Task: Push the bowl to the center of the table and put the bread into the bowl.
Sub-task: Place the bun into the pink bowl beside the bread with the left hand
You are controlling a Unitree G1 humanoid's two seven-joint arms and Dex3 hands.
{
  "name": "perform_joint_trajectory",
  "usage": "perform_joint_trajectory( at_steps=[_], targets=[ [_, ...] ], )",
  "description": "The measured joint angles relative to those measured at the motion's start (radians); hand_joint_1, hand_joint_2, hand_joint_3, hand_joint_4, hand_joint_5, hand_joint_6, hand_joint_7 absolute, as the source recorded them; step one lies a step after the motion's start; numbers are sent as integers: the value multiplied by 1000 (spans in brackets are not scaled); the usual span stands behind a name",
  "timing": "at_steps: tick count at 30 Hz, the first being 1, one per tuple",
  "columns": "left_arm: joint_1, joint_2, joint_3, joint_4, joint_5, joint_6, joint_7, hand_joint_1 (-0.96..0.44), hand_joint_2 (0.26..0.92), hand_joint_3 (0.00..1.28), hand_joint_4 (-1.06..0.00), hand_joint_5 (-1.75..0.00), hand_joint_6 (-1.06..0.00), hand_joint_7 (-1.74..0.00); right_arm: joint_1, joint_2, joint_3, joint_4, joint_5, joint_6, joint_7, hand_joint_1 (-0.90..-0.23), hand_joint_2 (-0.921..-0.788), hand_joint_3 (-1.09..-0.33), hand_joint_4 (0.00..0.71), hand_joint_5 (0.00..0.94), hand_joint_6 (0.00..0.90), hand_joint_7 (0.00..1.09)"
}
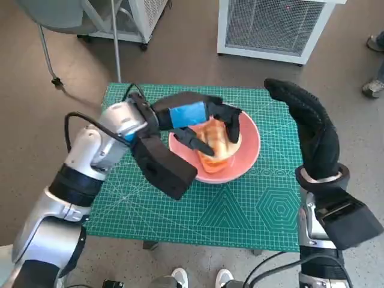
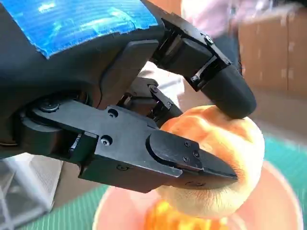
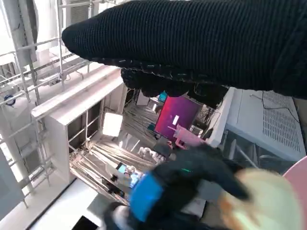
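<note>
A pink bowl (image 1: pixel 249 157) stands near the middle of the green mat. My left hand (image 1: pixel 201 117) holds a golden bread (image 1: pixel 217 141) over the bowl, its black fingers (image 2: pixel 192 160) clamped on both sides of the loaf (image 2: pixel 225 158). Below it shows the bowl's pink rim (image 2: pixel 283 201). My right hand (image 1: pixel 309 129), in the black glove, is raised above the table's right side with fingers extended and nothing in it. In the right wrist view the glove (image 3: pixel 206 43) fills the top, and the left hand (image 3: pixel 168 191) with the bread (image 3: pixel 259 201) appears blurred.
The green cutting mat (image 1: pixel 252 210) covers the small table. A white grilled appliance (image 1: pixel 270 24) stands behind the table, a chair leg (image 1: pixel 48 54) at far left. A person's shoes (image 1: pixel 375 84) show at the right edge, feet (image 1: pixel 198 279) at the front edge.
</note>
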Motion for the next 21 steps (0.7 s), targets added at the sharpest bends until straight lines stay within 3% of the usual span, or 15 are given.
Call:
perform_joint_trajectory(
  at_steps=[1,3,7,13,21],
  targets=[
    [1,0,-3,2,5,2,-1,90,909,328,-454,-205,-377,-543,0,0,0,0,-1,0,-1,-656,-921,-818,203,2,-1,629],
    [3,0,-8,5,20,5,-1,152,911,361,-423,-105,-385,-345,0,0,-1,0,-2,0,-3,-655,-921,-818,203,2,-1,630],
    [12,2,-19,13,39,6,4,244,880,507,-354,-22,-393,-117,0,0,-2,0,-8,0,-7,-654,-921,-817,203,2,-1,630],
    [25,3,-39,26,85,11,13,290,846,601,-319,-2,-382,-37,1,1,-1,0,-14,-2,-13,-649,-921,-817,204,3,-1,631],
    [29,6,-41,36,108,30,24,281,813,609,-336,-9,-403,-34,1,4,0,3,-14,-6,-13,-653,-921,-816,204,3,-1,627]
  ],
)
